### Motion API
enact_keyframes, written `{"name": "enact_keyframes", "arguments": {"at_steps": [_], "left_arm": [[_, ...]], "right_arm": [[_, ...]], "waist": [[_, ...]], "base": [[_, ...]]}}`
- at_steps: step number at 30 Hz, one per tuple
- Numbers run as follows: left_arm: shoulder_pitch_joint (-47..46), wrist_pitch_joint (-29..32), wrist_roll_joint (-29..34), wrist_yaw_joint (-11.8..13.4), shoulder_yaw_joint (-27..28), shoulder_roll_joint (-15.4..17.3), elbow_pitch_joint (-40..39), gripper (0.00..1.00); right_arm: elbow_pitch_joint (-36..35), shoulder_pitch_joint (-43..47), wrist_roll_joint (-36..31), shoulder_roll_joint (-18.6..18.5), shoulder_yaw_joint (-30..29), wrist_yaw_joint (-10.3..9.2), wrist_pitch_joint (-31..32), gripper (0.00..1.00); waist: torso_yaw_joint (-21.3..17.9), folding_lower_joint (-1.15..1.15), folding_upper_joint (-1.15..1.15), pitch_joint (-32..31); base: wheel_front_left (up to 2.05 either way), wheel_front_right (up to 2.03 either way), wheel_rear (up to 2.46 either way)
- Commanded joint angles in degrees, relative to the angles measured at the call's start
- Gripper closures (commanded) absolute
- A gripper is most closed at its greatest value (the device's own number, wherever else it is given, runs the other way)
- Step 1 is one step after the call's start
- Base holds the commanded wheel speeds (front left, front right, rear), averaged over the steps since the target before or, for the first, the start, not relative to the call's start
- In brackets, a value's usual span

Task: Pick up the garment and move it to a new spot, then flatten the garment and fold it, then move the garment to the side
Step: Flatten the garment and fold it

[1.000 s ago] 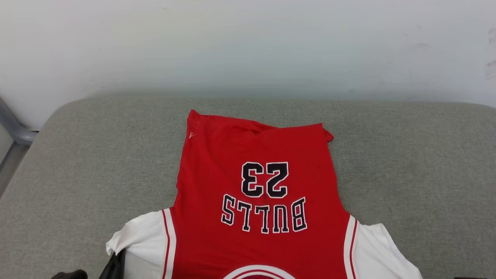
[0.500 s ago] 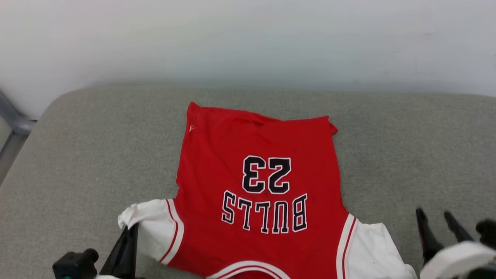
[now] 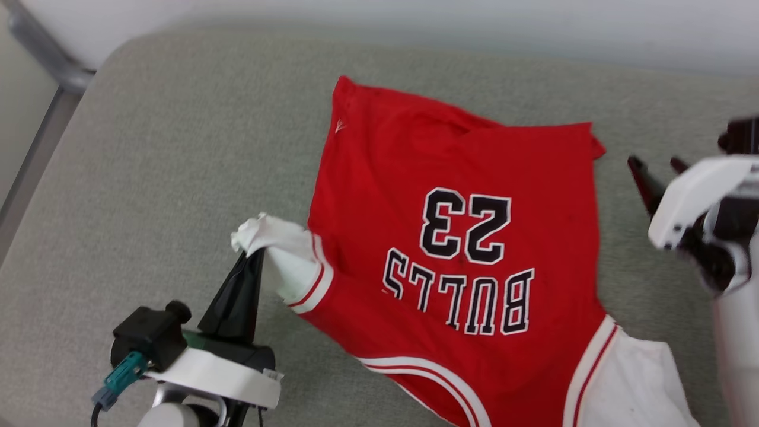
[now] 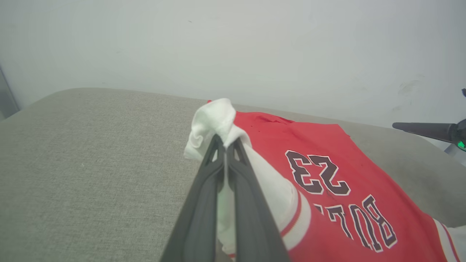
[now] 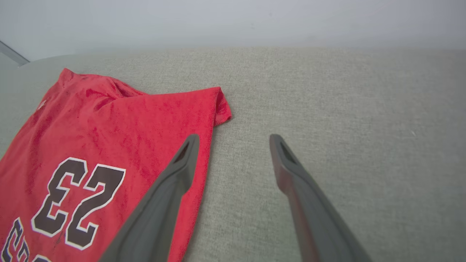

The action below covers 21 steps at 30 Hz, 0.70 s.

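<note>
The garment (image 3: 450, 237), a red jersey with a black "BULLS 23" print, lies face up on the grey cushion. My left gripper (image 3: 252, 255) is shut on its bunched white sleeve (image 3: 278, 243) and holds it lifted off the cushion. The left wrist view shows the fingertips (image 4: 225, 140) pinching that sleeve (image 4: 214, 116). The other white sleeve (image 3: 628, 385) lies flat at the lower right. My right gripper (image 3: 655, 163) stands open just right of the garment's hem corner, apart from it. In the right wrist view it (image 5: 233, 140) holds nothing, beside the red cloth (image 5: 109, 134).
The grey cushion (image 3: 148, 148) spreads wide to the left and right of the garment. A white wall (image 3: 415, 18) rises behind it. A grey metal bar (image 3: 41, 53) runs along the cushion's far left corner.
The head view has tilted down and turned. My right gripper has come into view, open, and moved up beside the hem corner. The left sleeve is more bunched and raised.
</note>
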Motion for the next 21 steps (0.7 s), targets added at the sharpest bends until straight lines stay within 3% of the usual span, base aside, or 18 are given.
{"name": "enact_keyframes", "arguments": {"at_steps": [1,6,11,15,18,19,20,21], "left_arm": [[-2.1,-0.6,0.4,-0.7,-0.4,-0.6,0.3,1.0],[-5.8,-1.5,0.8,-2.5,-1.4,-2.4,1.2,1.0],[-7.6,-1.8,1.0,-3.5,-1.6,-3.7,2.0,1.0],[-8.7,-2.0,1.4,-4.3,-1.6,-4.5,3.0,1.0],[-8.9,-2.0,1.6,-4.7,-0.9,-5.3,3.3,1.0],[-8.8,-2.0,1.8,-4.8,-0.7,-5.5,3.5,1.0],[-8.7,-2.0,2.0,-4.9,-0.6,-5.6,3.6,1.0],[-8.5,-2.1,2.1,-5.0,-0.4,-5.7,3.8,1.0]], "right_arm": [[2.4,-3.6,-0.1,-1.4,0.8,-0.05,2.1,0.0],[10.0,-14.3,-1.8,-3.3,2.4,-0.05,8.4,0.0],[14.8,-19.7,-3.5,-4.2,2.9,-0.05,10.7,0.0],[21.1,-21.2,-5.1,-4.0,3.3,-0.05,16.3,0.0],[27.1,-19.2,-5.2,-3.2,2.5,-0.04,24.1,0.0],[28.3,-18.9,-4.9,-2.8,1.9,-0.04,25.7,0.6],[29.1,-18.7,-5.0,-2.6,1.4,-0.03,26.9,1.0],[29.5,-18.8,-5.3,-2.4,1.3,-0.04,27.7,1.0]], "waist": [[4.0,-0.02,0.0,4.9],[7.1,-0.02,0.0,9.4],[8.7,-0.02,0.0,12.0],[9.8,-0.02,0.0,13.2],[10.1,-0.02,0.0,13.1],[10.1,-0.02,0.0,12.9],[10.2,-0.02,0.0,12.7],[10.1,-0.02,0.0,12.3]], "base": [[0.0,0.0,0.0],[0.0,0.0,0.0],[0.0,0.0,0.0],[0.0,0.0,0.0],[0.0,0.0,0.0],[0.0,0.0,0.0],[0.0,0.0,0.0],[0.0,0.0,0.0]]}}
